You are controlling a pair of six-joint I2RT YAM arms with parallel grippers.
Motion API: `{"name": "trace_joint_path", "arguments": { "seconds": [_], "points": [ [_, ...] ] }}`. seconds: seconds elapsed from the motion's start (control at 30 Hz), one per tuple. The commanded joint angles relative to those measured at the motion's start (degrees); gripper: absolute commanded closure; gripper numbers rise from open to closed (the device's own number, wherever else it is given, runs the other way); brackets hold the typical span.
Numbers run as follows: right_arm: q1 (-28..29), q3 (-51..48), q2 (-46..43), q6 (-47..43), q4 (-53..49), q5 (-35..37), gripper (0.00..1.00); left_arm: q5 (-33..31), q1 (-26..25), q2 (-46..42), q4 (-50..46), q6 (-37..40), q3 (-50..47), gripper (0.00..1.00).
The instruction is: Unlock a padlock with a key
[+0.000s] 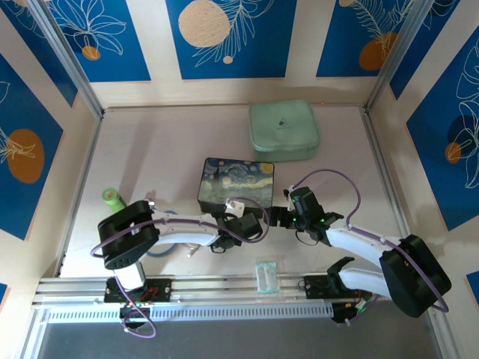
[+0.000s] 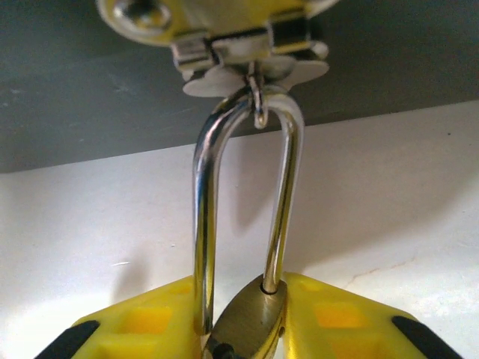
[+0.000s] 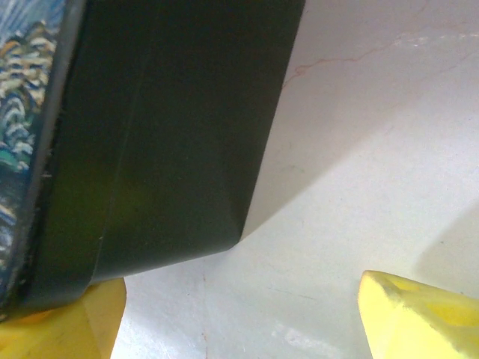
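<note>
Left gripper (image 2: pixel 243 333): yellow fingers (image 2: pixel 150 323) pressed in from both sides on the body of a small brass padlock (image 2: pixel 253 318), which is seen edge-on and slightly tilted. Its thin silver shackle (image 2: pixel 203 224) rises away from the fingers and hooks through the small loop of the silver clasp (image 2: pixel 239 48) on the box front. Long axis runs from fingers to clasp, body end toward the gripper and shackle bow toward the box. One shackle leg enters the body; cannot tell where the other leg seats.

Right gripper (image 3: pixel 239 325): yellow fingers (image 3: pixel 419 314) spread wide. One tip is tucked at the bottom edge of the dark box wall; the other is well apart on open pale surface (image 3: pixel 359 149). The box's rounded corner sits between them, nearer the first tip.

Top view: both grippers meet along the near edge of the starry-night painted box (image 1: pixel 236 182), left gripper (image 1: pixel 251 224) just beside right gripper (image 1: pixel 278 217).

- Bare surface lies to the left of the box and between it and the far wall.
- A mint-green soft zip case (image 1: pixel 284 131) sits behind the box, right up against its back right corner. The dark mark at its centre is too small to read.
- A green cylinder (image 1: pixel 112 198) sits near the left wall.
- A small clear bag (image 1: pixel 266 277) lies by the near rail.
</note>
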Motion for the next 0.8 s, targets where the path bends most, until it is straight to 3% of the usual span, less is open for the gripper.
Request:
{"name": "trace_joint_path", "arguments": {
  "seconds": [0.0,0.77],
  "points": [
    [-0.2,0.1,-0.8,0.5,0.5,0.1,0.19,-1.8,-0.8,1.1,-3.4,-0.2,2.1,0.71],
    [-0.2,-0.1,-0.5,0.5,0.8,-0.1,0.19,-2.5,-2.9,2.2,-6.3,-0.9,4.1,0.7]
  ]
}}
